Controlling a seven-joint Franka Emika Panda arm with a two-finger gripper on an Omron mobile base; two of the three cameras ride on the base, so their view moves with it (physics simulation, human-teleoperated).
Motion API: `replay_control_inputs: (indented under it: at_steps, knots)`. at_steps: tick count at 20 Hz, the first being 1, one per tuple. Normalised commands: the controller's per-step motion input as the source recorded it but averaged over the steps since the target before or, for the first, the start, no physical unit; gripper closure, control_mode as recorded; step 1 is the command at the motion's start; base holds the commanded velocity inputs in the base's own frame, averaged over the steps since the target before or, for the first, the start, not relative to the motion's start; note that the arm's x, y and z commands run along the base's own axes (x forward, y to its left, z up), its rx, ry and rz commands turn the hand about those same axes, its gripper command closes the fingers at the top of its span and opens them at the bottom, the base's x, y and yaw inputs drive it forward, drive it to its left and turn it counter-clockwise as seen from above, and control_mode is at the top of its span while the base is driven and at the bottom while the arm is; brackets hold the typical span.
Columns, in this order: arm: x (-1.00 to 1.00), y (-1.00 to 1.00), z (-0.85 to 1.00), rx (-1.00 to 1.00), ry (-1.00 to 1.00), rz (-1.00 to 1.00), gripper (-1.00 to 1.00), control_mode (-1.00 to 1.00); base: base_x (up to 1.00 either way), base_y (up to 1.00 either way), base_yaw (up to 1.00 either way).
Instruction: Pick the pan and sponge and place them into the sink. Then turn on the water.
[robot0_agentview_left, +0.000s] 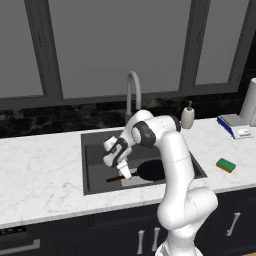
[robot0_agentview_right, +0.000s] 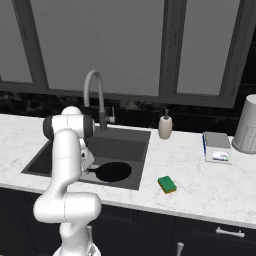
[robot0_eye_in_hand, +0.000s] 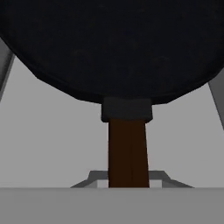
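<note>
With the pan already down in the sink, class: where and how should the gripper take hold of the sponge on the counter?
Grip the sponge across its two long side faces, coming straight down from above. It lies flat on the marble counter right of the sink, green face up, with bare counter all round it, so a top-down approach looks unobstructed. Turn the jaws to match it, since it sits slightly askew to the counter edge.

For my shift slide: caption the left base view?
Gripper shut on the pan handle inside the sink; sponge on counter.
</note>
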Motion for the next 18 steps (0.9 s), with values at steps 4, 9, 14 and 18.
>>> replay_control_inputs:
  at_steps: [4,9,14,18]
  knots:
    - [0.00,0.05,-0.25,0.05,-0.08,-0.04,1.00,-1.00,0.00,0.00,0.00]
    - [-0.09,0.08,-0.01,0.05,-0.11,-0.02,-1.00,-1.00,0.00,0.00,0.00]
    - [-0.29,0.00,0.18,0.01,-0.12,0.00,-1.00,-1.00,0.00,0.00,0.00]
    - [-0.40,0.00,0.47,-0.02,-0.08,0.00,-1.00,-1.00,0.00,0.00,0.00]
